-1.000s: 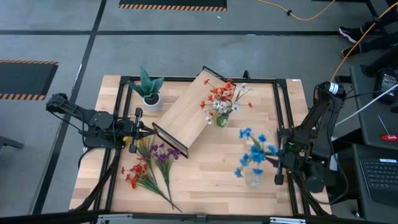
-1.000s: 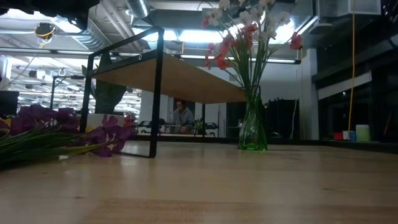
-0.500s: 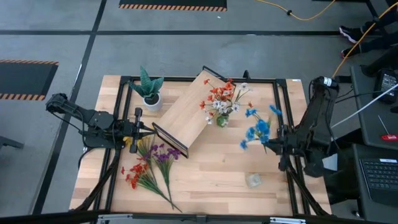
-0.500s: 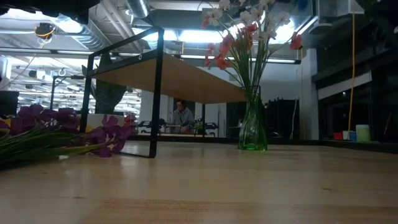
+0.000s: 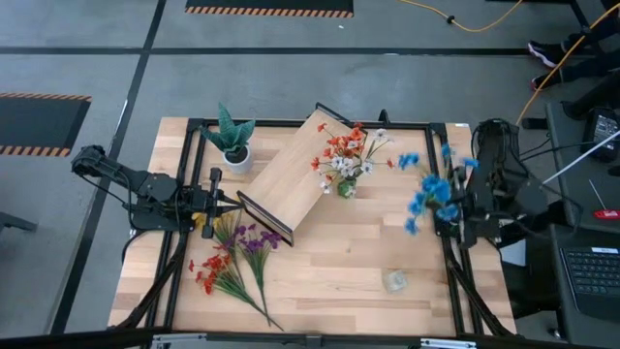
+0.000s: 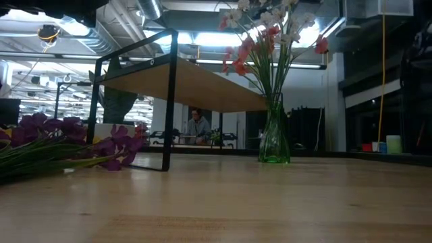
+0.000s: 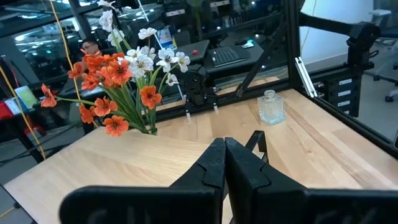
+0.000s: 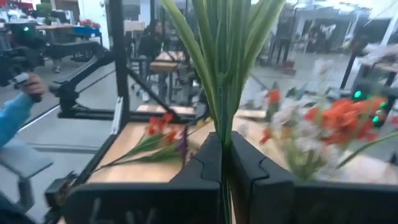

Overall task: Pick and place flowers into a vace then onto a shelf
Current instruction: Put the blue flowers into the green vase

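The right end effector [image 8: 222, 163], clamped on the blurred blue-blossomed sprigs [image 5: 431, 189], holds them above the light-wood worktop's [image 5: 329, 271] 3 o'clock edge. The narrow green translucent vase [image 5: 346, 187] of red, orange and white blossoms stands centrally beside the long light-wood black-framed shelf [image 5: 291, 170], its top cropped in the low view. The left end effector [image 7: 225, 163], fingers together, waits at 9 o'clock; a person's blue sleeve [image 8: 13, 115] shows in the room.
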`<state>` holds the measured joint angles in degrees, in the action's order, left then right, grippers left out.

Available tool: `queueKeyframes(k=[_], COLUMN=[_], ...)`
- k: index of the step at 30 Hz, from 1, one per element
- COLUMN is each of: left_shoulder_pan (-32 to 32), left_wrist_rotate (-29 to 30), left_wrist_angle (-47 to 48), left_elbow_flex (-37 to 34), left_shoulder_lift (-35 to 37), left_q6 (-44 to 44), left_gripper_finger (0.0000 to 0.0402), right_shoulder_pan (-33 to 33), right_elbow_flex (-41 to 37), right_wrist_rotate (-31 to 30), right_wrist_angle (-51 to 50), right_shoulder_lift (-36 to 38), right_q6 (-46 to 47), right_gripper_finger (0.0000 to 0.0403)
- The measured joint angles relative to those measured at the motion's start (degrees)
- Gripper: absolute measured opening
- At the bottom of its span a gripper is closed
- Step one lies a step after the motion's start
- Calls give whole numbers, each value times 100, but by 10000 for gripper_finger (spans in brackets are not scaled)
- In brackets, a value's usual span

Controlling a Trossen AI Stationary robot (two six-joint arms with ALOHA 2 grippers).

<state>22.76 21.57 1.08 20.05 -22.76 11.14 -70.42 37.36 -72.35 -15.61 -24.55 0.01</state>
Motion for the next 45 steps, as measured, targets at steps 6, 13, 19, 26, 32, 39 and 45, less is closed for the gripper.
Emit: queueKeyframes(k=[6,13,19,26,32,39,45], left_shoulder_pan=[0,0,0,0,0,0,0], left_wrist_rotate=[-1,2,2,33,39,102,192], left_wrist_angle=[0,0,-5,-151,-289,-291,-287], left_elbow_flex=[0,0,0,0,0,0,0], left_shoulder_lift=[0,0,0,-57,-163,-278,-345], left_q6=[7,71,149,209,211,214,214], left_gripper_finger=[4,4,4,4,4,4,4], right_shoulder_pan=[278,659,900,1100,1411,1697,2057], right_elbow_flex=[-458,-1255,-1514,-1530,-1528,-1523,-1436], right_wrist_rotate=[1,418,2065,2052,1809,1798,1803], right_wrist_angle=[-41,909,2580,2059,2104,2429,2521], right_shoulder_lift=[1011,2115,2421,2421,2417,1945,989], right_q6=[-762,-1792,-4096,-3533,-3220,-3026,-2719], right_gripper_finger=[4,4,4,4,4,4,4])
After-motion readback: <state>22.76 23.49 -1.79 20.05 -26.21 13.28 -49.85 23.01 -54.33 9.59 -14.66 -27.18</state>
